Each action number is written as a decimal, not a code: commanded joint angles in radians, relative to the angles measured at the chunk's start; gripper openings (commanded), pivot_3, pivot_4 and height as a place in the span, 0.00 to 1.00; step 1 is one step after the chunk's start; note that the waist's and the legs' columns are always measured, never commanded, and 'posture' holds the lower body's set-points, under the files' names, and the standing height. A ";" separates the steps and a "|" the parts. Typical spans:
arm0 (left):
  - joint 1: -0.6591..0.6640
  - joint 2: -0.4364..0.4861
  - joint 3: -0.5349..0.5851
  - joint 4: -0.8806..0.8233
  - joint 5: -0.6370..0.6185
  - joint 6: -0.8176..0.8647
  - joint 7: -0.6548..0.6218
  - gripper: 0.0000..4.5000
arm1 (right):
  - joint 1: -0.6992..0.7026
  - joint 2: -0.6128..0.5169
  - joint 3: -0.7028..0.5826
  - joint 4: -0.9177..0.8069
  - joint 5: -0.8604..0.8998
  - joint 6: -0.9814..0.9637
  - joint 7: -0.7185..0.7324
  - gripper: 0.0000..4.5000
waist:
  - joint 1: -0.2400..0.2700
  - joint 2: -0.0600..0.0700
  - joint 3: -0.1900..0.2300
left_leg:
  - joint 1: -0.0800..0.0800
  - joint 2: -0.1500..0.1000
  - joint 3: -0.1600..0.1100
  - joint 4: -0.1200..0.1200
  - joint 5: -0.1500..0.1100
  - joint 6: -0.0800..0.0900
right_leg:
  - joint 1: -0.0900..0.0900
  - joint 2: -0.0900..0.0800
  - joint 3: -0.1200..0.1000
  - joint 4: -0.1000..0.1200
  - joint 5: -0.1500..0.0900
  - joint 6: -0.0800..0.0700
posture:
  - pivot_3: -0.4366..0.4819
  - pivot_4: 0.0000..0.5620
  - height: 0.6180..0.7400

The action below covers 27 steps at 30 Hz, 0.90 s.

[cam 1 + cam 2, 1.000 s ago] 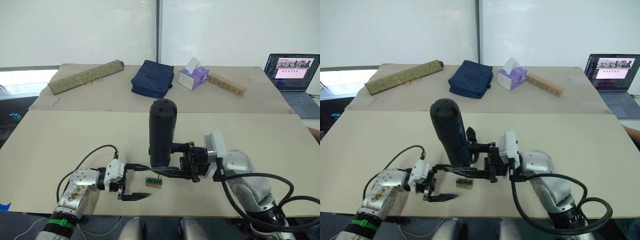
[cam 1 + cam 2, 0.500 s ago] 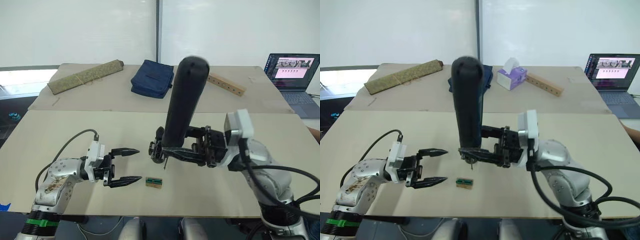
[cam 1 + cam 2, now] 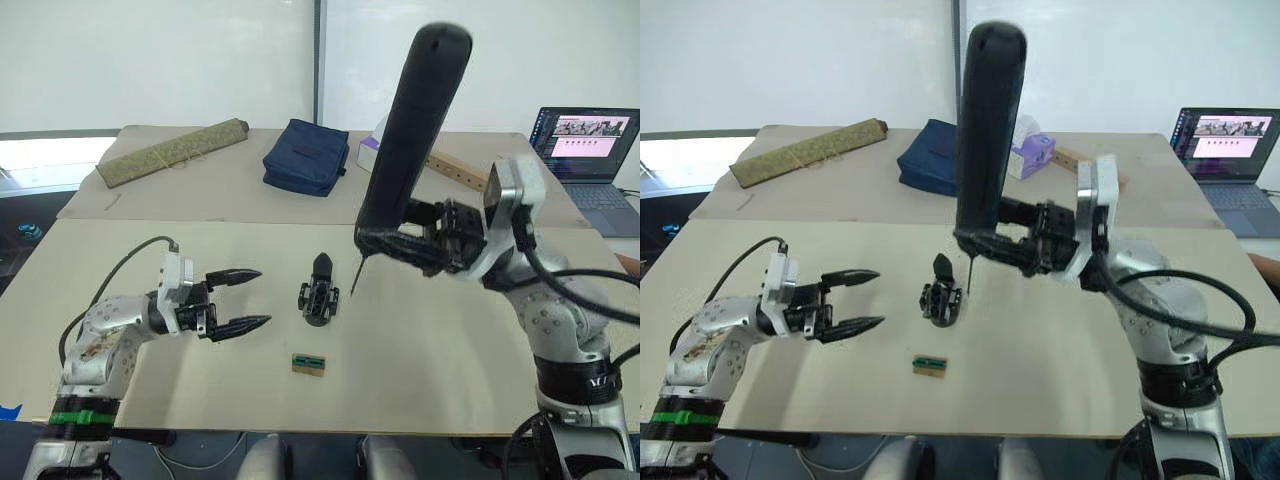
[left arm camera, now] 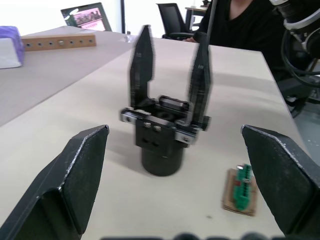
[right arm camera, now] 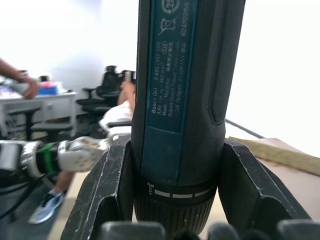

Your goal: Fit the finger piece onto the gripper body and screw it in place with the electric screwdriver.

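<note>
Now the right gripper (image 3: 425,240) is clamping the electric screwdriver (image 3: 408,135) above the table (image 3: 150,390), bit pointing down beside the gripper body (image 3: 318,300). The gripper body is standing on its base, with two finger pieces (image 4: 141,65) sticking up from it. The left gripper (image 3: 245,300) is hovering near it, jaws spread wide and holding nothing. A small green-topped block (image 3: 308,364) is lying just in front.
</note>
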 commanded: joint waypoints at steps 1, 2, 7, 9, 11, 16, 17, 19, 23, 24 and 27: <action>-0.044 -0.008 -0.010 0.039 0.019 -0.010 -0.019 1.00 | -0.049 0.008 -0.031 0.029 0.008 -0.012 0.025 0.43 | 0.000 0.000 0.000 | -0.001 0.000 0.000 0.000 0.000 0.000 | -0.001 0.000 0.000 0.000 0.000 0.000 | 0.48 0.27 1.00; -0.056 -0.012 -0.015 0.054 0.026 -0.011 -0.023 1.00 | -0.059 0.013 -0.028 0.043 0.005 -0.013 0.030 0.43 | 0.000 0.000 0.000 | -0.002 0.000 0.000 0.000 0.000 0.000 | -0.001 0.000 -0.001 0.000 0.000 0.000 | 0.48 0.27 1.00; -0.104 -0.031 -0.030 0.143 0.071 -0.054 -0.043 1.00 | -0.085 0.054 -0.013 0.079 -0.019 -0.025 0.040 0.43 | -0.002 0.000 0.000 | -0.003 0.000 0.000 0.001 0.000 0.000 | -0.002 0.000 0.000 0.001 0.000 0.000 | 0.48 0.27 1.00; -0.115 -0.037 -0.032 0.159 0.079 -0.064 -0.049 1.00 | -0.084 0.069 -0.009 0.078 -0.028 -0.027 0.043 0.43 | -0.001 0.000 0.000 | -0.003 0.000 0.000 0.000 0.000 0.000 | -0.003 0.000 0.000 0.001 0.000 0.000 | 0.48 0.27 1.00; -0.124 -0.041 -0.038 0.173 0.088 -0.074 -0.056 1.00 | -0.082 0.085 -0.005 0.073 -0.030 -0.026 0.044 0.43 | -0.001 0.000 0.000 | -0.003 0.000 0.000 0.000 0.000 0.000 | -0.003 0.000 0.000 0.001 0.000 0.000 | 0.48 0.27 1.00; -0.138 -0.066 -0.053 0.192 0.106 -0.095 -0.066 1.00 | -0.090 0.132 0.017 0.075 -0.063 -0.041 0.037 0.43 | 0.000 0.000 0.000 | -0.003 0.000 0.000 0.001 0.000 0.000 | -0.003 0.000 0.000 0.001 0.000 0.000 | 0.48 0.27 1.00; -0.137 -0.071 -0.056 0.190 0.108 -0.096 -0.068 1.00 | -0.094 0.141 0.020 0.079 -0.072 -0.043 0.038 0.43 | 0.000 0.000 0.000 | -0.003 0.000 0.000 0.001 0.000 0.000 | -0.003 0.000 0.000 0.001 0.000 0.000 | 0.48 0.27 1.00; -0.133 -0.079 -0.061 0.183 0.111 -0.096 -0.071 1.00 | -0.102 0.156 0.027 0.083 -0.084 -0.043 0.038 0.43 | 0.000 0.000 0.000 | -0.004 0.000 0.000 0.001 0.000 0.000 | -0.003 0.000 0.000 0.001 0.000 0.000 | 0.48 0.27 1.00; -0.121 -0.093 -0.078 0.171 0.119 -0.103 -0.073 1.00 | -0.119 0.185 0.051 0.095 -0.112 -0.046 0.041 0.43 | -0.001 0.000 0.000 | -0.004 0.000 0.000 0.001 0.000 0.000 | -0.004 0.000 0.000 0.002 0.000 0.000 | 0.48 0.27 1.00; -0.120 -0.096 -0.081 0.170 0.122 -0.104 -0.069 1.00 | -0.124 0.189 0.058 0.100 -0.120 -0.046 0.046 0.43 | -0.001 0.000 0.000 | -0.004 0.000 0.000 0.001 0.000 0.000 | -0.004 0.000 0.000 0.002 0.000 0.000 | 0.48 0.27 1.00; -0.116 -0.103 -0.090 0.166 0.127 -0.106 -0.069 1.00 | -0.138 0.204 0.075 0.117 -0.139 -0.051 0.053 0.43 | -0.001 0.000 0.000 | -0.004 0.000 0.000 0.001 0.000 0.000 | -0.004 0.000 0.000 0.002 0.000 0.000 | 0.48 0.27 1.00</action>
